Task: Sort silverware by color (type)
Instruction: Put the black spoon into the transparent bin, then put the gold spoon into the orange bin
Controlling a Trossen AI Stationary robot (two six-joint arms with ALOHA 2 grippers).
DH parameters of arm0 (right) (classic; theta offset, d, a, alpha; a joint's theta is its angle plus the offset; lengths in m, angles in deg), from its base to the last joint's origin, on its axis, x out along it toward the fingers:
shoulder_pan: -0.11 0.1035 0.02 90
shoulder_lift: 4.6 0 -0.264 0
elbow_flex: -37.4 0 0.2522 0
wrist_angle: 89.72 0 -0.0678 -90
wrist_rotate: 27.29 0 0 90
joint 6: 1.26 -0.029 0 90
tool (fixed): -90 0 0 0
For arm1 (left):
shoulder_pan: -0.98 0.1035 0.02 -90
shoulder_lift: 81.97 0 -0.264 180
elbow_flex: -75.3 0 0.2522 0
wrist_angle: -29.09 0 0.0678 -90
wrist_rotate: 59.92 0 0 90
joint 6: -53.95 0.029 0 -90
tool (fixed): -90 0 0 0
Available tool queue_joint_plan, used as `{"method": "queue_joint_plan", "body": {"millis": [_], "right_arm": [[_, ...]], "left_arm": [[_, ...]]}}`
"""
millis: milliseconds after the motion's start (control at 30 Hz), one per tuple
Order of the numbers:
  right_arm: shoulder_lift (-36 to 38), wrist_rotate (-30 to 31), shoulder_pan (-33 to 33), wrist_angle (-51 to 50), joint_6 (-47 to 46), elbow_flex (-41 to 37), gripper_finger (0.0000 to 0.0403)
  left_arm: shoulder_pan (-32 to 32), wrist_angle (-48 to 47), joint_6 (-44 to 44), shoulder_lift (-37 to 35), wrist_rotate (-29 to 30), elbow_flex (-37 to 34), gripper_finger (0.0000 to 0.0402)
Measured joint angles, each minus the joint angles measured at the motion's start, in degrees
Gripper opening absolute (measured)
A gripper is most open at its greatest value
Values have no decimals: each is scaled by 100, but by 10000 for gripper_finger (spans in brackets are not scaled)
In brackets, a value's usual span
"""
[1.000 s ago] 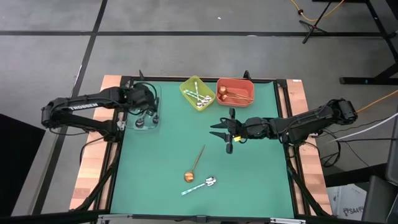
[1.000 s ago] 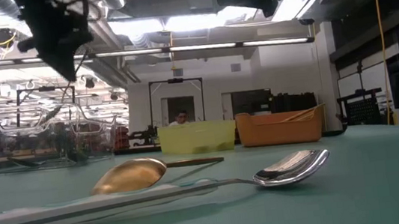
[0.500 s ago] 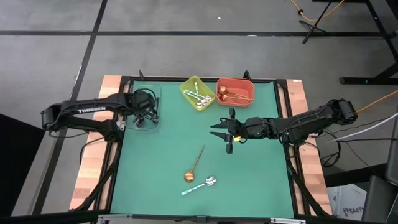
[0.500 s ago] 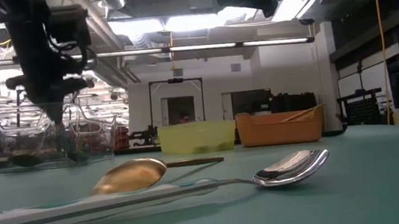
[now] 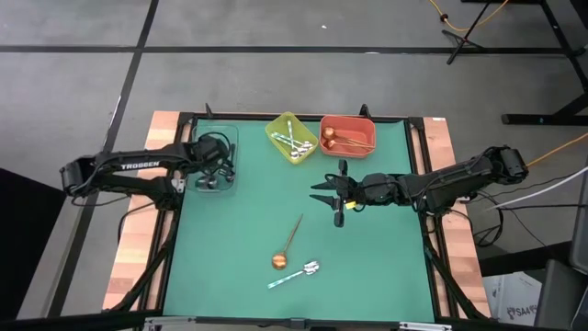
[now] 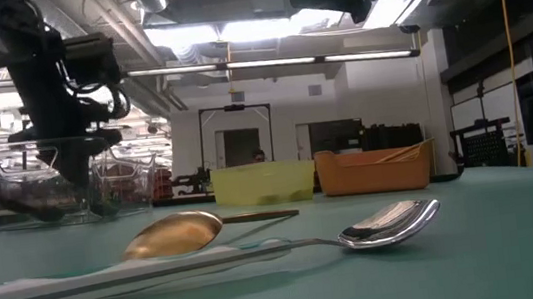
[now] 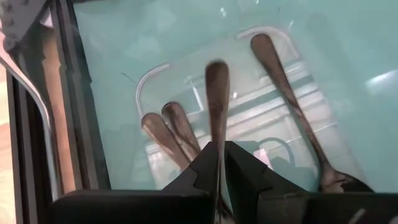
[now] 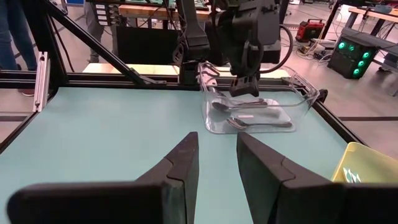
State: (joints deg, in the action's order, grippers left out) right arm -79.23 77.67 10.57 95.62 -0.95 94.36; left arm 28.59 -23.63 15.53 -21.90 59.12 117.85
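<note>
Left gripper (image 7: 217,163), inside the clear tub (image 5: 217,173), clamped a silver spoon (image 7: 217,93) pointing straight ahead; right gripper (image 8: 216,163) hung apart mid-table.

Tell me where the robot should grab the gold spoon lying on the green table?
Probably the copper-gold spoon is best gripped mid-handle, coming straight down from above. It lies flat on the green table, its slim handle angled away from the bowl, well clear of the teal-handled silver spoon, so the jaws should straddle the handle crosswise.

I'm working in a lab or workshop: exposed ceiling ducts (image 6: 179,3), strip lights (image 6: 267,66), equipment-laden benches (image 8: 186,9) behind.
</note>
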Motion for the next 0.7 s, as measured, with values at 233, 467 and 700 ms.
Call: {"method": "queue_joint_plan", "body": {"millis": [233,467,700], "right_arm": [[0,2,0,0,1,0,99],[0,0,0,0,1,0,99],[0,0,0,0,1,0,99]], "left_arm": [[19,24,-6,0,-2,-150,21],[19,139,-20,1,0,-154,22],[19,297,-22,0,0,-154,22]]}}
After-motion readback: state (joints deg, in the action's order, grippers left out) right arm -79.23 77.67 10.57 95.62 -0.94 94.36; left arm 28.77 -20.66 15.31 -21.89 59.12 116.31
